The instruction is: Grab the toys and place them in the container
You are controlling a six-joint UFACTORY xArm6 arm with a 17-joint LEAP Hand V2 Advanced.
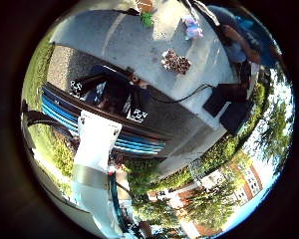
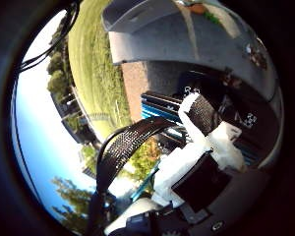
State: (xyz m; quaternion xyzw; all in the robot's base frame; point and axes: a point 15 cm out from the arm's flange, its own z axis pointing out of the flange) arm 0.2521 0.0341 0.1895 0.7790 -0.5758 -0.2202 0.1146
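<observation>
The little finger side palm view looks from well above at a concrete patio [image 1: 120, 40]. Toys lie scattered on it: a brown patterned one [image 1: 175, 62], a purple and blue one [image 1: 192, 28] with some pink and a green one [image 1: 147, 18]. A black open container [image 1: 105, 95] with black-and-white marker squares on its rim stands nearer, beside a blue striped edge [image 1: 90, 127]. The thumb side palm view shows the container [image 2: 221, 98] past white and black parts of my hand [image 2: 202, 157]. The hand is high above and away from the toys.
A dark box-like object [image 1: 229, 105] stands on the patio near the container. A black mesh strap [image 2: 128, 147] crosses the thumb side palm view. A lawn [image 2: 93, 59], hedges [image 1: 224, 149], trees and brick buildings [image 1: 244, 184] lie around the patio.
</observation>
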